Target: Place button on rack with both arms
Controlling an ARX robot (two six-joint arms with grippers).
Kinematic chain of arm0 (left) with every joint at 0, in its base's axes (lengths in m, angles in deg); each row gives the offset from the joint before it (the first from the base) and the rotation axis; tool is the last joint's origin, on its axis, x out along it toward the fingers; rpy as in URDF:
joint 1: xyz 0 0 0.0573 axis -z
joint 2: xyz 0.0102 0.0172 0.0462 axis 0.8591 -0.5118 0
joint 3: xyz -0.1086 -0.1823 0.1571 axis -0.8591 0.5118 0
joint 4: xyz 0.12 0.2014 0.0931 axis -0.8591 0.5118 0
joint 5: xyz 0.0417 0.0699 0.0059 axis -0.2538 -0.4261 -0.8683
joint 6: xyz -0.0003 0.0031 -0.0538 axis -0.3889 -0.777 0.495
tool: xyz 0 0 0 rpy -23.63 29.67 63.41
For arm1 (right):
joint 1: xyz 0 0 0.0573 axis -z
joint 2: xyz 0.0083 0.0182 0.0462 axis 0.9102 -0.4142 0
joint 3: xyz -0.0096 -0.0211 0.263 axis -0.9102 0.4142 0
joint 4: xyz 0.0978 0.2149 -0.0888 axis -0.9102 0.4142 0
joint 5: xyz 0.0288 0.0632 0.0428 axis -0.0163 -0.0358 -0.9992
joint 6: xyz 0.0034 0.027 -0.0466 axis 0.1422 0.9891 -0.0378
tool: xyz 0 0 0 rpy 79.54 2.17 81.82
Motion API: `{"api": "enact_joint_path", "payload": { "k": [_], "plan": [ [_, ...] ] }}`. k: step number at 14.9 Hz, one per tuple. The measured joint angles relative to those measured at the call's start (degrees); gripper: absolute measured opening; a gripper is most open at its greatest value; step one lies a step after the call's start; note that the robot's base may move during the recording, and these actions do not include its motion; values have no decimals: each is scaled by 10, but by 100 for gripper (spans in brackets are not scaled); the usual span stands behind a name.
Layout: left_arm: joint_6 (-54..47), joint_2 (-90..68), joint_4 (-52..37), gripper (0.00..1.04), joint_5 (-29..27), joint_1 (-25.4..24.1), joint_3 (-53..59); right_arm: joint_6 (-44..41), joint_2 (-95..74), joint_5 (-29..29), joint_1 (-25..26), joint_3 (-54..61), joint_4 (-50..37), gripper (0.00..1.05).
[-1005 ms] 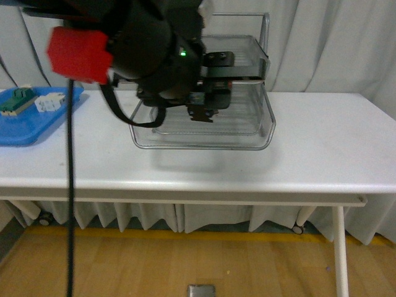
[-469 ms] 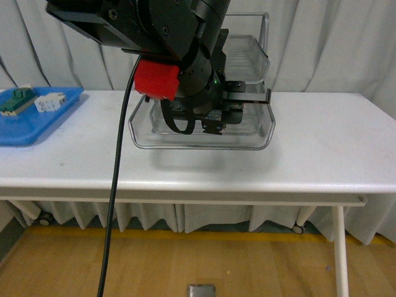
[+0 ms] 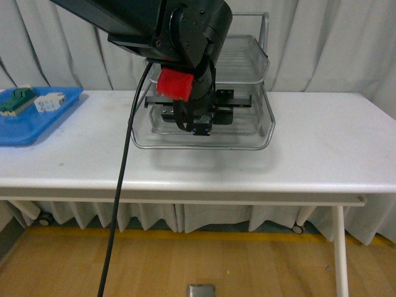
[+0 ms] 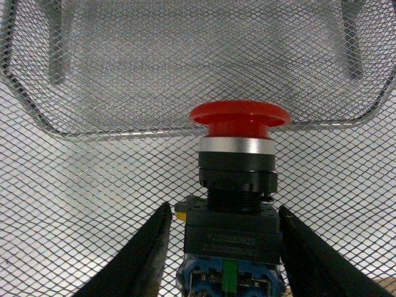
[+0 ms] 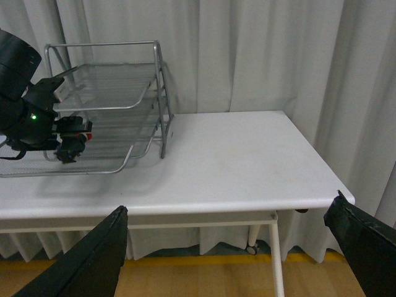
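Note:
The button, with its red mushroom cap [image 4: 239, 119] on a boxy black body, stands upright between the black fingers [image 4: 145, 253] of my left gripper [image 4: 224, 216], which is opening around the body. Silver mesh of the rack [image 4: 93, 80] lies beneath and behind it. In the front view the left gripper [image 3: 201, 125] reaches into the rack's [image 3: 247, 141] lowest tier. Whether the button touches the mesh I cannot tell. My right gripper [image 5: 229, 247] is open and holds nothing, in front of the table. From there the rack [image 5: 124, 102] shows far off.
The rack stands on a white table [image 3: 309, 142] in front of grey curtains. A blue tray [image 3: 31, 127] at the far left holds a green-topped block [image 3: 15, 99] and a white block [image 3: 49, 102]. A thick black cable [image 3: 120, 185] hangs from the left arm in front of the table.
The left arm has swung right and gone deeper into the rack, so its red part now sits in front of the tiers. The button is being released.

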Motion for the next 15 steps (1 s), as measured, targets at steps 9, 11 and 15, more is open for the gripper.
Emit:
{"api": "enact_joint_path", "payload": {
  "k": [9, 11, 15],
  "plan": [
    [5, 302, -283, 98, 66, 6, 273, 0, 0, 0, 0, 0, 0, 98],
    [-12, 402, -309, 98, 53, -5, 368, 0, 0, 0, 0, 0, 0, 98],
    [-128, 618, -573, 53, -59, -88, 697, 0, 0, 0, 0, 0, 0, 98]
  ]
}}
